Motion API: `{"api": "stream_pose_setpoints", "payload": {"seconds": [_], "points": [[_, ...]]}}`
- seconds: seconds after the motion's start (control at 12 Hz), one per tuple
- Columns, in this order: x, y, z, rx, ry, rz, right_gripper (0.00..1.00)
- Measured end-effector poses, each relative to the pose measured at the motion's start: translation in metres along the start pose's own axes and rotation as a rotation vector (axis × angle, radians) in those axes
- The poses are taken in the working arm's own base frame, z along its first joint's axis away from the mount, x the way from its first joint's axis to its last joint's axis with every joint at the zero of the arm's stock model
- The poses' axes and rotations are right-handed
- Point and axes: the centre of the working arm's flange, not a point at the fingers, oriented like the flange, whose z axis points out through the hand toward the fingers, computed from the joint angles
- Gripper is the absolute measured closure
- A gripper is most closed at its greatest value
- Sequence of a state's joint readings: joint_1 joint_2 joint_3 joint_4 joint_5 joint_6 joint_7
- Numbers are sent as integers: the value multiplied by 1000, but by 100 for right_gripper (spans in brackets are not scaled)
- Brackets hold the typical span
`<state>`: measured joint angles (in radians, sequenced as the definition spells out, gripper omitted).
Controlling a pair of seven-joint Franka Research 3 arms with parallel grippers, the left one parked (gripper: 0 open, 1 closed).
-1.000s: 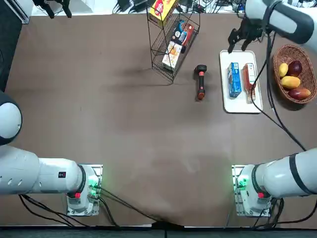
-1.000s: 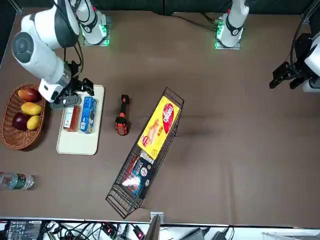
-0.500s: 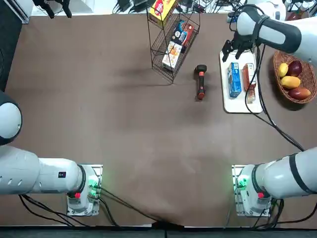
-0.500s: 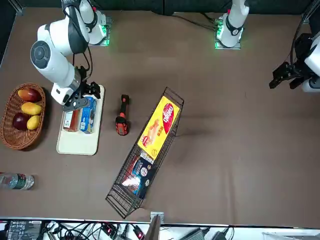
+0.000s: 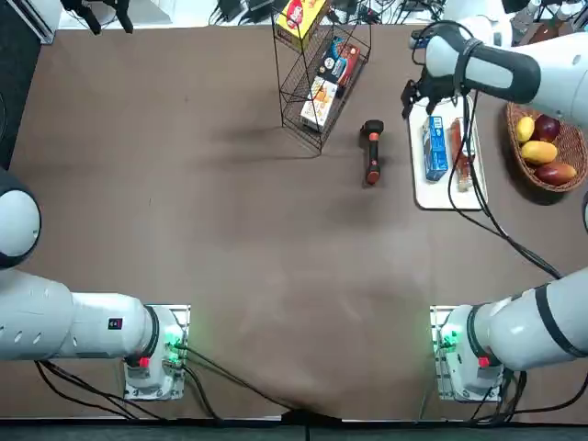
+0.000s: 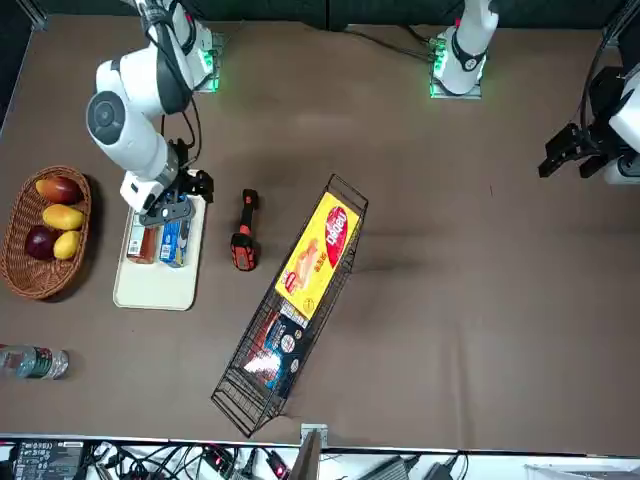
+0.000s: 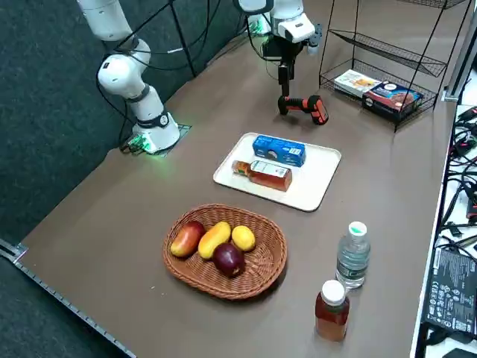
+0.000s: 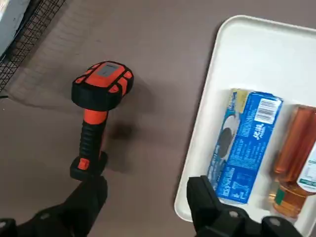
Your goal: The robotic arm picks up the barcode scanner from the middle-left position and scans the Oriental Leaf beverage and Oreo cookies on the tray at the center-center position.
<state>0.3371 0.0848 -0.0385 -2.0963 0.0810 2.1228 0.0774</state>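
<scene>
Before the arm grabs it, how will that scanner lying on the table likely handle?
The barcode scanner looks rigid, so probably no flexing. Its bulky head and slim handle suggest it is top-heavy and may pivot in a handle grip. Lying flat, it seems unlikely to roll. The right tool hangs open nearby.

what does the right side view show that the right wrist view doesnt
Only the right side view shows the wicker fruit basket and two upright bottles beyond it. Only the right wrist view shows the open right gripper close up, fingers apart. Both show the barcode scanner on the table beside the tray, with Oreo cookies and Oriental Leaf beverage on it.
</scene>
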Motion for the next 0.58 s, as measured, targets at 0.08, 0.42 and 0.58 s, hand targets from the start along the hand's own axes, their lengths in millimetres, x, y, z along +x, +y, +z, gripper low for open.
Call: {"api": "stream_pose_setpoints", "payload": {"seconds": [0.08,0.42,0.58], "points": [[0,-4,3,-1,-1,0,0],[2,-9,8,-2,3,2,0],[3,-13,12,-3,3,8,0]]}}
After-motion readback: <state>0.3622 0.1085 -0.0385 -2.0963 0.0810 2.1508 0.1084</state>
